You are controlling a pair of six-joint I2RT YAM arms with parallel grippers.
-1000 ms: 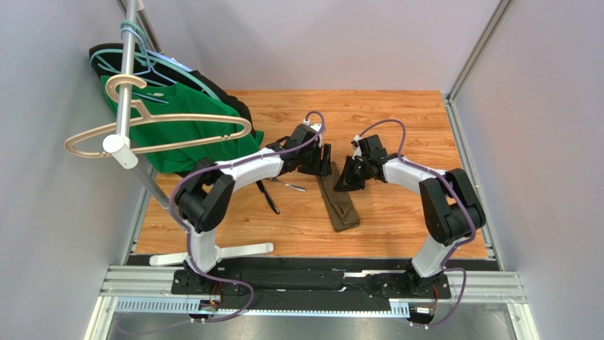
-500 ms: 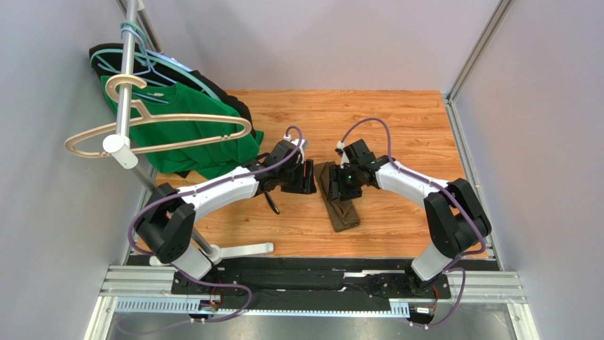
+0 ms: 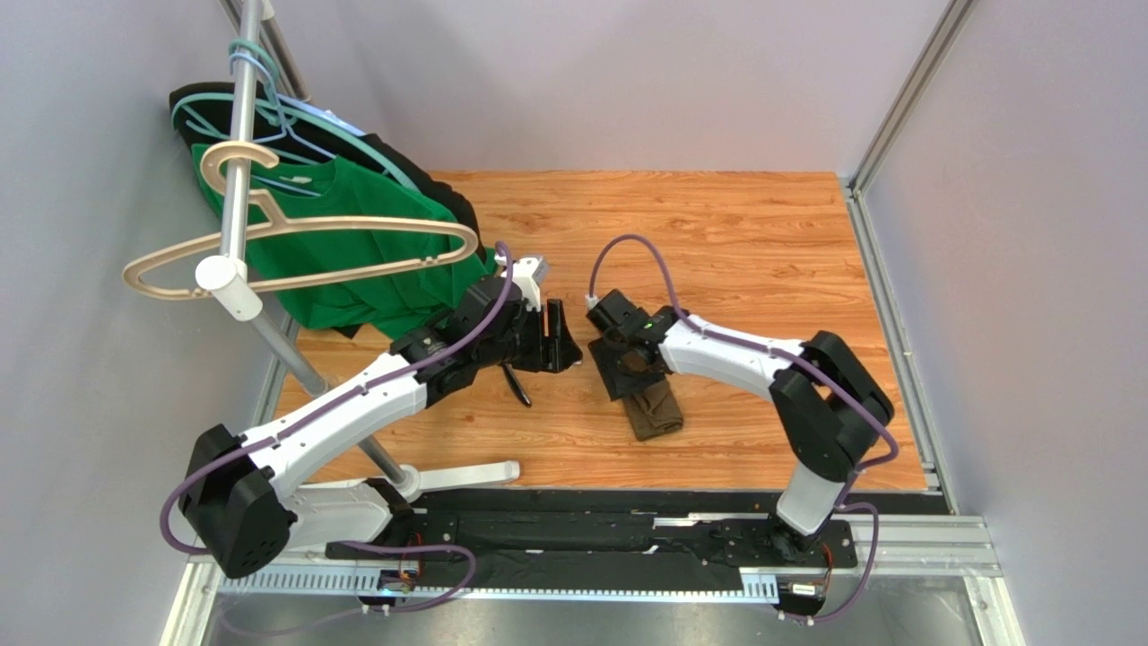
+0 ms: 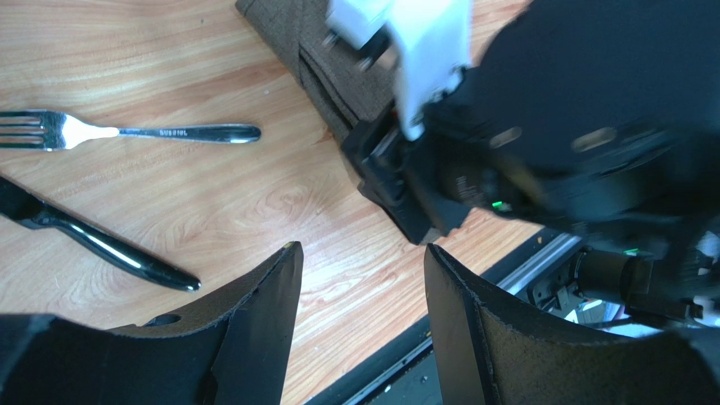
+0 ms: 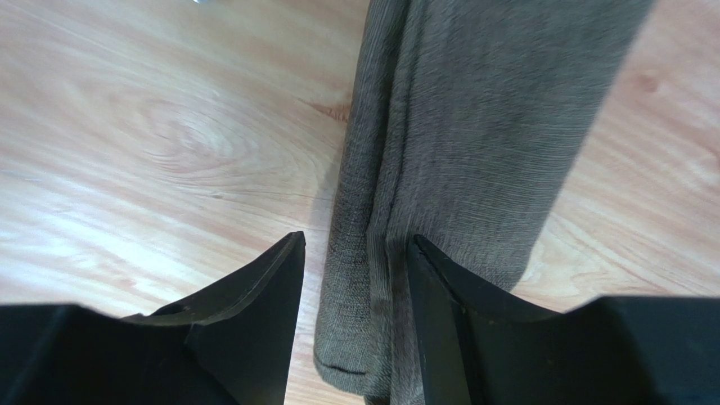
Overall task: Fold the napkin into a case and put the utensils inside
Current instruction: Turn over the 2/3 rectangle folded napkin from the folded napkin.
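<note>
The napkin [image 3: 656, 408] lies folded into a narrow olive-brown case [image 5: 473, 126] on the wooden table. My right gripper [image 5: 353, 245] is open and low over its near half, the jaws straddling the case's left folded edge; the left finger stands clear of the cloth. In the top view the right gripper [image 3: 623, 366] covers the far end. My left gripper [image 4: 359, 253] is open and empty above bare wood, just left of the case [image 4: 296, 42]. A fork [image 4: 127, 132] and a dark-handled knife [image 4: 93, 245] lie to its left. Only the knife's handle end shows from above.
A green shirt [image 3: 364, 263] hangs on a light-blue hanger [image 3: 297, 242] from the metal rack pole [image 3: 249, 175] at the back left. The rack's white foot [image 3: 458, 474] lies along the front left. A black rail [image 3: 593, 518] runs along the near edge.
Both arms have swung left and nearer. The right gripper went from shut to open and shifted over the napkin's near half. The left gripper drew back leftwards over the utensils.
</note>
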